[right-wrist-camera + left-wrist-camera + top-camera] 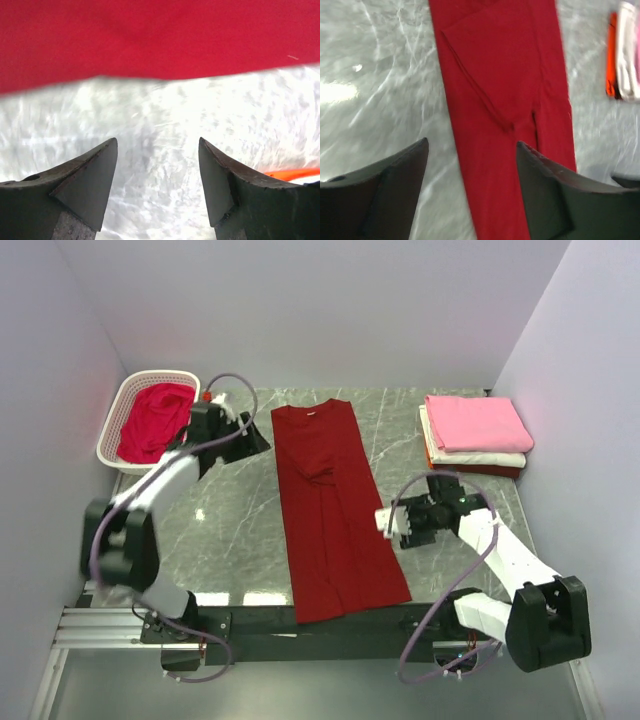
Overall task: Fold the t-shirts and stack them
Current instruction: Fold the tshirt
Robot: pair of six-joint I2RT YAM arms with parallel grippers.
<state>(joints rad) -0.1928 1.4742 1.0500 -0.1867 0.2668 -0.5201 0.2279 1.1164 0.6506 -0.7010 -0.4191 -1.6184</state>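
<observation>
Dark red t-shirt point(335, 510) lay folded into a long strip down the middle of the marble table point(230, 515); left gripper point(472, 150) and right gripper point(157, 145) flanked it, both with jaws spread, grasping nothing

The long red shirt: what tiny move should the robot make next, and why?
Probably slide the right fingers to pinch the dark red shirt at its near end. It lies as a narrow strip, and the left fingers, like the right, are open, empty, beside it, so folding it shorter seems next.
</observation>
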